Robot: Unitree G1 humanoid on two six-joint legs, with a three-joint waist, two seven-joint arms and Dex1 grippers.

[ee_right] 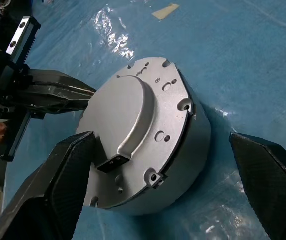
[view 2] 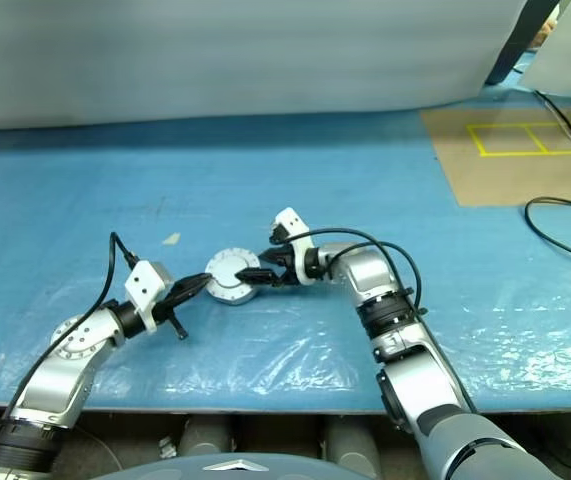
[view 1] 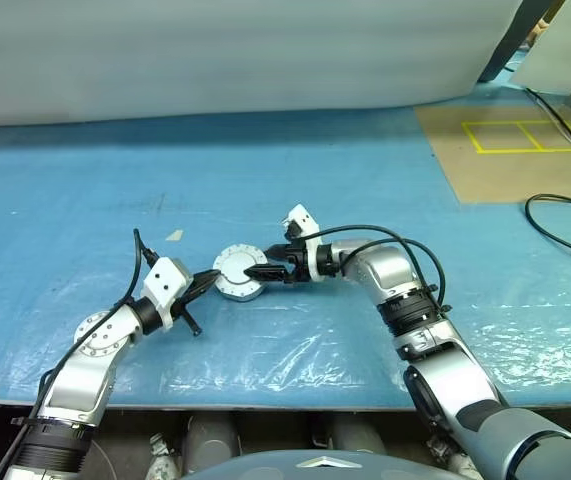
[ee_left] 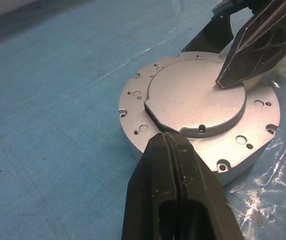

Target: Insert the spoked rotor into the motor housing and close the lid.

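On the blue-sheeted table (view 1: 85,190), the left hand (view 2: 197,284) sits at the 9 o'clock side of the housing (view 1: 233,290), fingers pressed together and empty, tips at the rim. The housing lies near the table's middle with the lid (ee_left: 195,95) down flat on top, so the rotor, if inside, is hidden. At the housing's 3 o'clock, the right hand (view 1: 265,271) reaches in with fingers spread wide, holding nothing; in the left wrist view one fingertip (ee_left: 228,80) rests on or just above the lid's raised face.

The lid looks closed, so the step in hand is likely seating it. To do this well, the left hand should brace the rim against sliding on the slick plastic while the right presses straight down near the lid's centre, not at an edge, which could tip it.
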